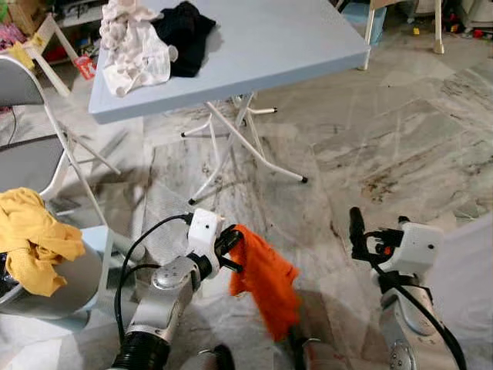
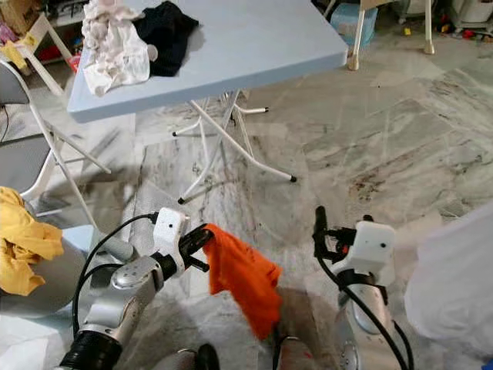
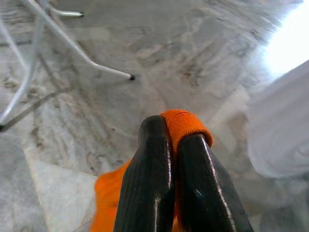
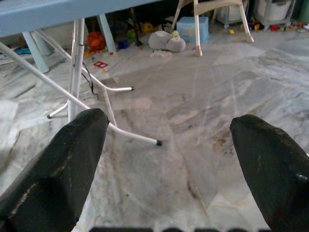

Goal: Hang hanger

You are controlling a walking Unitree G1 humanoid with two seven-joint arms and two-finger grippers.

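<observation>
Your left gripper (image 1: 229,245), forearm raised forward, pinches a dangling orange cloth garment (image 1: 266,284); your right gripper (image 4: 169,145) points ahead, its 2 fingers spread.

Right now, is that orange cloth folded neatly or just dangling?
Dangling: the orange cloth hangs crumpled from the left gripper, whose fingers pinch one edge.

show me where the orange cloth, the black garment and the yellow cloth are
orange cloth (image 1: 266,281), left eye view, middle of its hanging part.
black garment (image 1: 185,31), left eye view, its centre on the table.
yellow cloth (image 1: 31,239), left eye view, its bunched middle.
</observation>
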